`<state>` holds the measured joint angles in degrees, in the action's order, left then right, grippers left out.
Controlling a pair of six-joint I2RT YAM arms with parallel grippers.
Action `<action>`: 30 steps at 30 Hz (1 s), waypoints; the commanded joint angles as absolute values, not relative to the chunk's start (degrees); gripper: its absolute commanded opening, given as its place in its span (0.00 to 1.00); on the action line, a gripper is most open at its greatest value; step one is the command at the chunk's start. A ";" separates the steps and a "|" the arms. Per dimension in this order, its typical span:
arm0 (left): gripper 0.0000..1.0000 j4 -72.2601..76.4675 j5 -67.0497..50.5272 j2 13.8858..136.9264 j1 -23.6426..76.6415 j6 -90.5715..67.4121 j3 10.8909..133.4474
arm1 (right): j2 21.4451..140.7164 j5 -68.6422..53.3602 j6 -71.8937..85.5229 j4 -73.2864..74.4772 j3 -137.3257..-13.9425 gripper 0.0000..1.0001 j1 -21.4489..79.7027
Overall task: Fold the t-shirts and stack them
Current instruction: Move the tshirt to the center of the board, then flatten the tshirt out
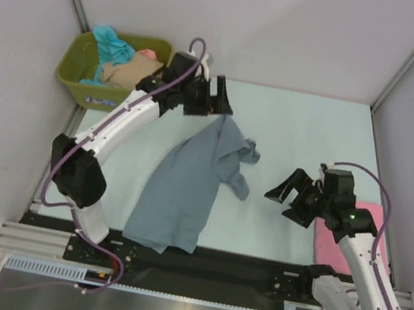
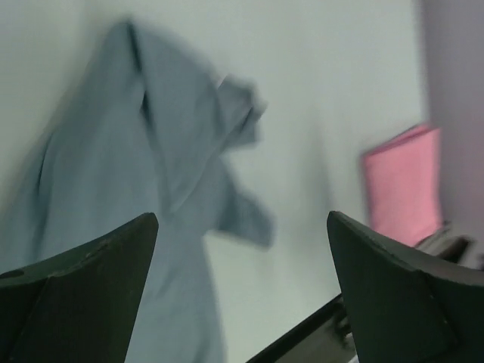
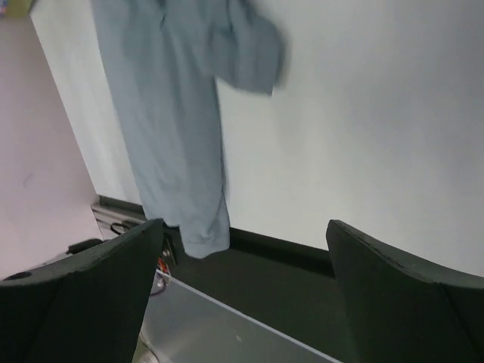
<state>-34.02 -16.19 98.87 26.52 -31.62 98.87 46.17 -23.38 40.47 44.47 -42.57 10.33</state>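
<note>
A slate grey-blue t-shirt (image 1: 184, 191) lies crumpled lengthwise on the pale table, its hem reaching the black front strip. My left gripper (image 1: 214, 104) moves open high above the shirt's top end, with nothing between its fingers. The left wrist view shows the shirt (image 2: 136, 151) beyond that gripper (image 2: 240, 227). My right gripper (image 1: 279, 202) stands open to the right of the shirt's sleeve, apart from it. Through this gripper (image 3: 243, 227) the shirt (image 3: 166, 113) hangs down the frame. A folded pink t-shirt (image 1: 329, 242) lies at the right, partly under the right arm, also seen as the pink t-shirt (image 2: 401, 185).
An olive-green tub (image 1: 76, 76) stands at the back left, holding teal (image 1: 114, 42), beige (image 1: 125, 72) and salmon (image 1: 149, 54) cloth. A black strip (image 1: 251, 271) runs along the table's front edge. Grey walls close in on both sides.
</note>
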 commanded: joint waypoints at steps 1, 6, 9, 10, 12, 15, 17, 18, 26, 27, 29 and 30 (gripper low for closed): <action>1.00 -41.67 -4.51 90.56 29.09 -22.60 92.60 | 48.77 -20.31 39.29 39.39 -46.05 0.96 15.53; 0.76 -39.90 -5.70 77.28 30.14 -21.71 73.42 | 57.71 -19.69 39.64 30.51 -44.74 0.81 20.55; 0.72 -38.32 -7.03 71.22 36.17 -22.67 61.55 | 63.70 -17.32 37.80 25.50 -45.70 0.80 22.75; 0.74 -37.45 -6.94 70.84 38.30 -23.81 59.35 | 68.25 -16.53 37.10 24.44 -46.14 0.80 23.02; 0.79 -36.74 -6.16 71.88 44.63 -25.31 55.21 | 73.28 -14.95 33.85 23.20 -48.86 0.85 23.55; 0.79 -36.91 -4.31 76.36 51.14 -25.75 54.75 | 84.26 -14.59 29.45 24.34 -54.65 0.88 23.99; 0.77 -38.75 -4.13 82.07 54.12 -25.58 55.80 | 90.66 -13.45 28.04 25.74 -58.94 0.88 24.78; 0.77 -39.28 -3.70 83.83 54.92 -25.84 56.07 | 92.27 -12.93 26.64 26.36 -60.37 0.88 25.13; 0.73 -38.94 -3.25 95.79 60.55 -26.37 58.00 | 101.33 -11.08 23.82 29.62 -68.02 0.81 26.54; 0.68 -38.41 -3.60 96.24 60.90 -26.37 58.18 | 102.73 -11.07 24.17 29.97 -68.72 0.79 26.63; 0.47 -37.88 -4.65 96.42 61.69 -26.89 58.18 | 103.79 -10.37 25.31 30.06 -68.91 0.79 26.54; 0.42 -37.27 -5.01 96.07 61.87 -27.33 58.01 | 104.23 -10.20 25.66 29.88 -68.82 0.76 26.54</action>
<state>-39.72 -2.96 95.92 60.58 -26.00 56.60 102.65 -11.81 25.85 28.67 -66.98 26.22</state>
